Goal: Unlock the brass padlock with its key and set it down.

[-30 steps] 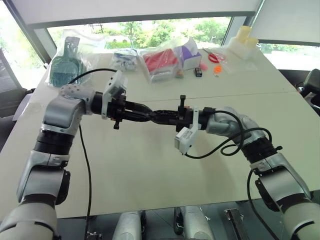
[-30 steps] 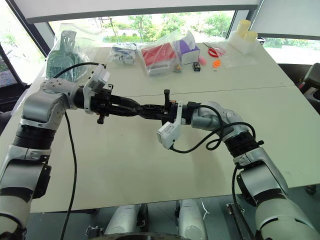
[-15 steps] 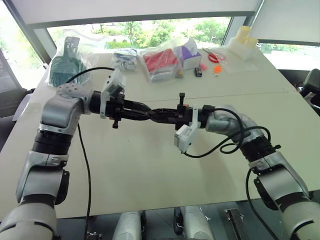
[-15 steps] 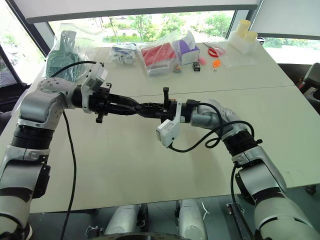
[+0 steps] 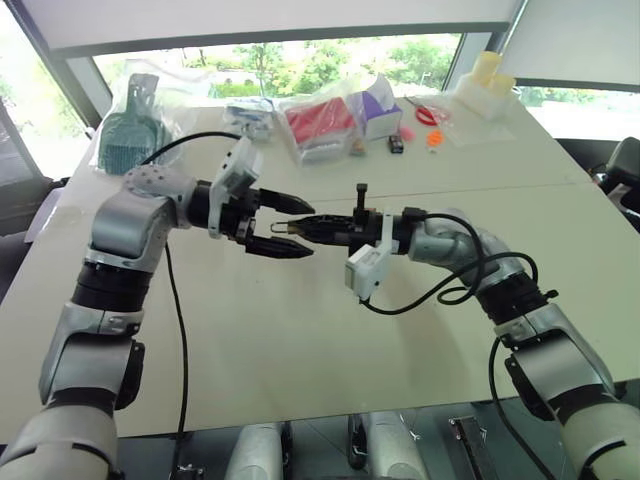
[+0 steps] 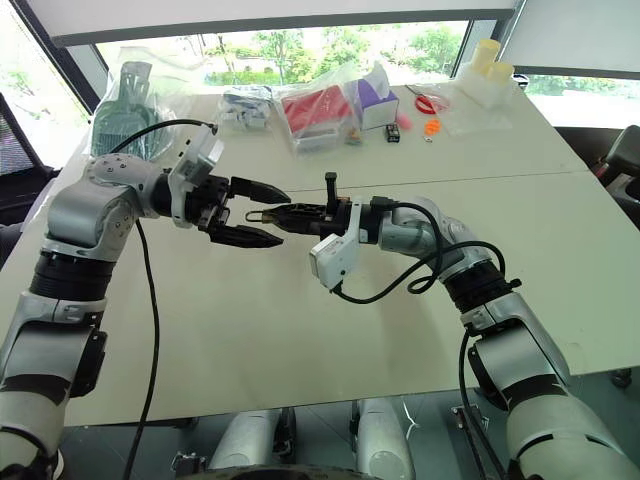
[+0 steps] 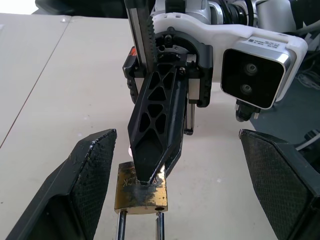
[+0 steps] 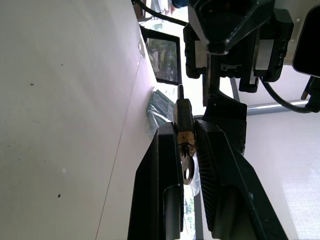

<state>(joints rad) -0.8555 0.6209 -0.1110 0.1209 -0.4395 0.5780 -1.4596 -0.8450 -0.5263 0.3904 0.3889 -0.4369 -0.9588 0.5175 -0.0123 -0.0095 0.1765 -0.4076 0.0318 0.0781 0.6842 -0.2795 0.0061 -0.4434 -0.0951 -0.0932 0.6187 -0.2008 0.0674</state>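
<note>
Over the pale bench (image 5: pixel 300 330), the left gripper (image 5: pixel 290 226), at nine o'clock of the right gripper (image 5: pixel 300 229), has its fingers spread wide, empty. The right fingers are clamped on the brass padlock (image 7: pixel 141 194), key (image 8: pixel 186 169) seated in it. Next, probably: close the left gripper on it, releasing the right only once the left holds it. The padlock is small, yellowish, scuffed, with a thin silvery shackle.

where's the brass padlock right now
The brass padlock is pinched in the right gripper, held in the air above the table near its middle, between the spread fingers of the left gripper, with the key in it.
</note>
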